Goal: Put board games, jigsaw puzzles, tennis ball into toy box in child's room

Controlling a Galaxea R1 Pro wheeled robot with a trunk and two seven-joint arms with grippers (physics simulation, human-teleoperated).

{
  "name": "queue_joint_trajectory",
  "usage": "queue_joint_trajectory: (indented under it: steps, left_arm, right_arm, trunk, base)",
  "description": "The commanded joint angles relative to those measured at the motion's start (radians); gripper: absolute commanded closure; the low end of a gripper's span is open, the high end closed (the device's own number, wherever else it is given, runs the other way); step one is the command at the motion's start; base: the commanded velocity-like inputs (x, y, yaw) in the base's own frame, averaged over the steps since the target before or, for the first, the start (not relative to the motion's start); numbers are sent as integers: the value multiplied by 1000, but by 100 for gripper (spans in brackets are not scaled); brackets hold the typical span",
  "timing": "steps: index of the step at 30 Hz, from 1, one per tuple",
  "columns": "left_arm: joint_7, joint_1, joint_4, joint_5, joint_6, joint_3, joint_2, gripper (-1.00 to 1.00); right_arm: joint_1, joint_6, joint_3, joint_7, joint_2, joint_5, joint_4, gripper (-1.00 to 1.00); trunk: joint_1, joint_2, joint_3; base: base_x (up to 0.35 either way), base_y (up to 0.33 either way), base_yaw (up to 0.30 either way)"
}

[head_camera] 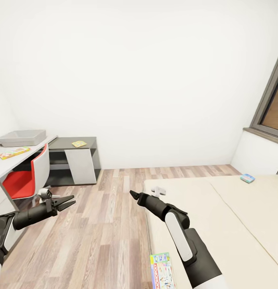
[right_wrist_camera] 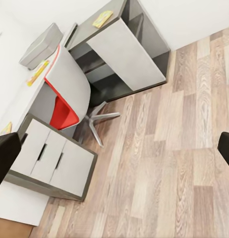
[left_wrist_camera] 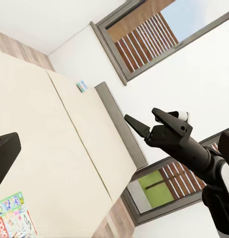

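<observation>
Looking down the head view, I judge the board game [head_camera: 162, 271] at lower centre on the bed [head_camera: 235, 224] lies nearer my empty, parted right pincer [head_camera: 133, 195], its long axis running up-frame.

White walls [head_camera: 147, 72], wood-plank floor [head_camera: 102, 224]

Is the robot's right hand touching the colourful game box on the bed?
Apart. In the head view the right gripper hangs over the wood floor, while the game box lies well nearer the camera on the bed.

Window [head_camera: 273, 108] at right; wood-plank floor [head_camera: 102, 224].
</observation>
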Motion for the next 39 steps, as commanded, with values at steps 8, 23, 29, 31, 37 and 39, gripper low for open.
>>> queue_joint_trajectory:
  steps: [8, 23, 29, 31, 37, 39]
  left_arm:
    - [-4, -1, 0, 0, 11, 0, 0, -100]
    - [-6, -1, 0, 0, 11, 0, 1, -100]
    - [-6, -1, 0, 0, 11, 0, 1, -100]
    - [-6, -1, 0, 0, 11, 0, 1, -100]
    - [-6, -1, 0, 0, 11, 0, 1, -100]
    - [-6, -1, 0, 0, 11, 1, 1, -100]
  right_arm:
    - [-1, 5, -1, 1, 0, 5, -1, -100]
    - [-1, 4, -2, 0, 0, 44, 0, -100]
    - [-1, 3, -2, 1, 0, 46, -1, -100]
    - [-1, 3, -2, 1, 0, 46, -1, -100]
    - [-1, 3, -2, 1, 0, 46, -1, -100]
    - [-1, 3, -2, 1, 0, 46, -1, -100]
  trunk:
    - [1, -2, -2]
    - [1, -2, -2]
    - [1, -2, -2]
    - [1, -2, -2]
    - [1, -2, -2]
    - [1, -2, -2]
  base:
    - [0, 120, 0]
    - [0, 120, 0]
    - [0, 120, 0]
    - [0, 120, 0]
    - [0, 133, 0]
    - [0, 147, 0]
